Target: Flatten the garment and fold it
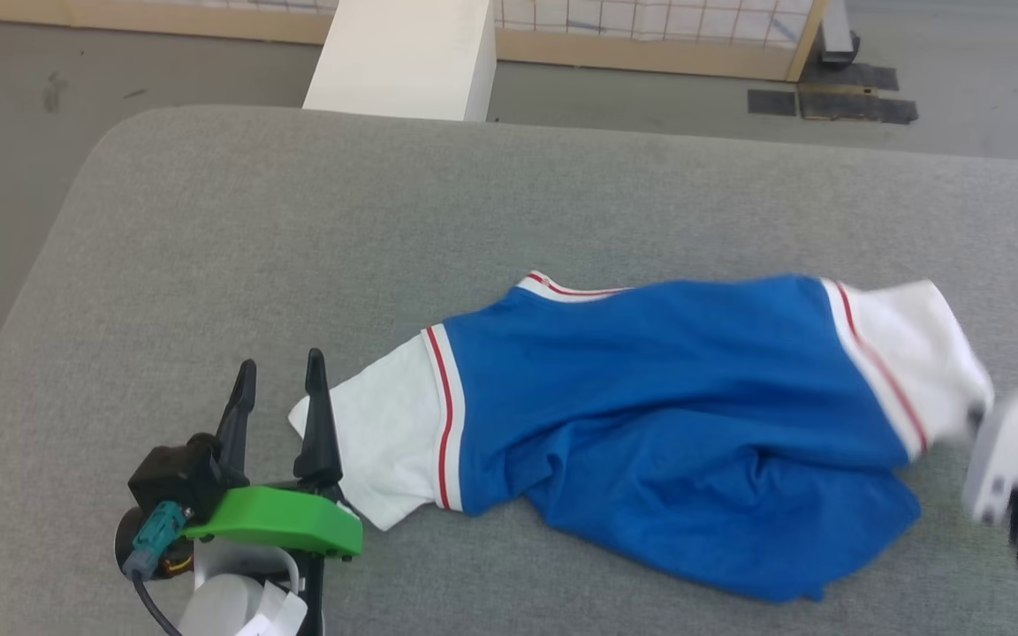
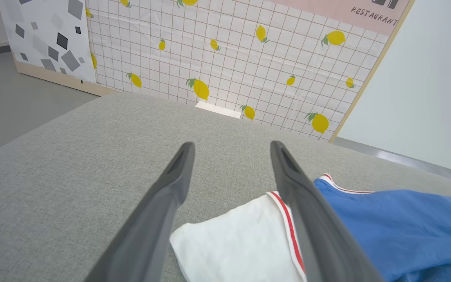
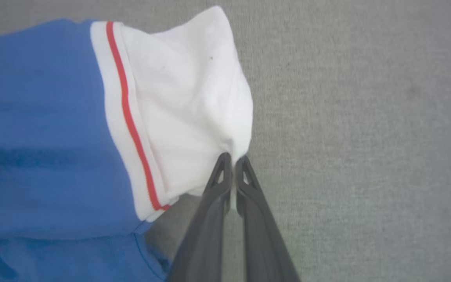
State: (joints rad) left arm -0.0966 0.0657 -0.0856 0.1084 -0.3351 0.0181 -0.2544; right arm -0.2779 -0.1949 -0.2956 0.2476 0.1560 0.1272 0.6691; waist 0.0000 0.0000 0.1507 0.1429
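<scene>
Now: blue jersey [image 1: 668,397] lies bunched on grey counter [image 1: 297,221]; right end effector [image 3: 233,158] pinched shut on one white sleeve [image 3: 186,98] (likely to tug it flat); left end effector [image 1: 281,358] gapes wide beside the opposite sleeve [image 1: 376,442].

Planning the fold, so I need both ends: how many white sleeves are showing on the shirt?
2. One sleeve lies at the garment's left end, by the open left gripper; the other sleeve is at its right end, pinched in the right gripper's shut jaws.
</scene>
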